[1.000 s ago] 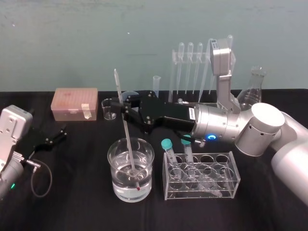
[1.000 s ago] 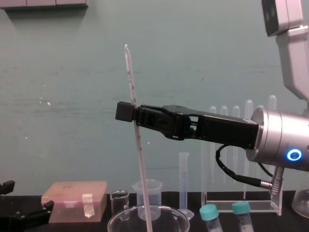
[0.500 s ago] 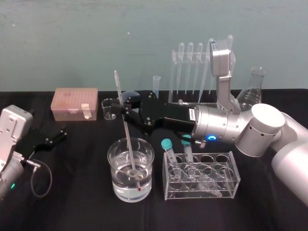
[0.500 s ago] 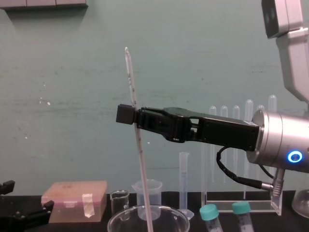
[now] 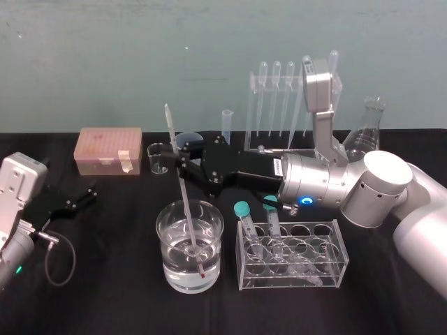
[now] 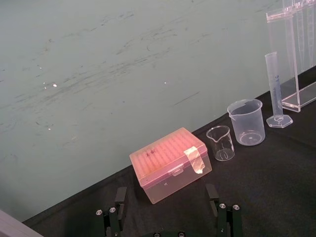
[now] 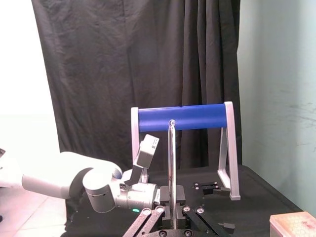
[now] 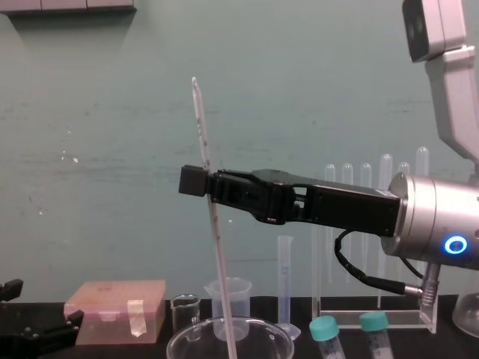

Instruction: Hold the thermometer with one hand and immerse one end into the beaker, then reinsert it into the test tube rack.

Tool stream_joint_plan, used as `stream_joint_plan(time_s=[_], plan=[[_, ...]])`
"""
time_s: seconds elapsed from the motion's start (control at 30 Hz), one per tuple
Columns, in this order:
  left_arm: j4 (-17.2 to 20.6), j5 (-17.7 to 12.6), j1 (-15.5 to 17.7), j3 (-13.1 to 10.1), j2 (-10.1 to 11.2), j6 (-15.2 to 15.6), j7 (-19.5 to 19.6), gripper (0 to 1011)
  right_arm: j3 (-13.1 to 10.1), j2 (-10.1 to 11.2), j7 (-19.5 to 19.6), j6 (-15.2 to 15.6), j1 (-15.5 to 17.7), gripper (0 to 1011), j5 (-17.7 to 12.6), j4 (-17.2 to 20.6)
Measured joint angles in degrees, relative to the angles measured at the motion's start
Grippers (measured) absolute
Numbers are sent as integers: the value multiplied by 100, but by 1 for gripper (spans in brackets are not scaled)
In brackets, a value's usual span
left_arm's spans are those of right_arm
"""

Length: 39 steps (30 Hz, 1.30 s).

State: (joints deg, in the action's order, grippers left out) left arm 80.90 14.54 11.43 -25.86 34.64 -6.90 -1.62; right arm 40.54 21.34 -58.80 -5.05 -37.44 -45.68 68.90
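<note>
The right gripper, a slim black tool on a silver wrist with a blue ring light, is reaching in from the right above the beaker, and its fingers are closing tightly on the thermometer at about mid-length. The thermometer is leaning slightly off vertical, and its lower end is sitting in the clear liquid near the beaker floor. The beaker is standing near the front centre of the table. The test tube rack is standing just to the right, close beside it. The chest view is showing the thermometer's top rising well above the fingers; the head view is showing its submerged red tip. The right wrist view is showing the rod upright between the fingers, with a black curtain and a blue-barred frame behind. The left gripper is resting on the left, fingers spread wide and gripping nothing. A black cloth is covering the table, and a teal wall is standing behind.
</note>
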Motion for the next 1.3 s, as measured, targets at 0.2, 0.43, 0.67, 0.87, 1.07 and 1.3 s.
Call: stream_joint_plan(time_s=[0.2, 0.43, 0.67, 0.87, 1.07, 1.3], plan=[[0, 0, 0, 0, 0, 0, 0, 1008, 13, -4, -1, 8, -2, 56, 14, -9], [0, 0, 0, 0, 0, 0, 0, 1008, 14, 0, -1, 19, 5, 56, 15, 6], [0, 0, 0, 0, 0, 0, 0, 1008, 14, 6, 3, 33, 8, 56, 12, 2], [0, 0, 0, 0, 0, 0, 0, 1008, 9, 11, 18, 69, 8, 56, -2, 8], [0, 0, 0, 0, 0, 0, 0, 1008, -46, 35, 45, 162, -37, 56, -88, 119], [0, 0, 0, 0, 0, 0, 0, 1008, -229, 156, 127, 444, -269, 56, -370, 538]])
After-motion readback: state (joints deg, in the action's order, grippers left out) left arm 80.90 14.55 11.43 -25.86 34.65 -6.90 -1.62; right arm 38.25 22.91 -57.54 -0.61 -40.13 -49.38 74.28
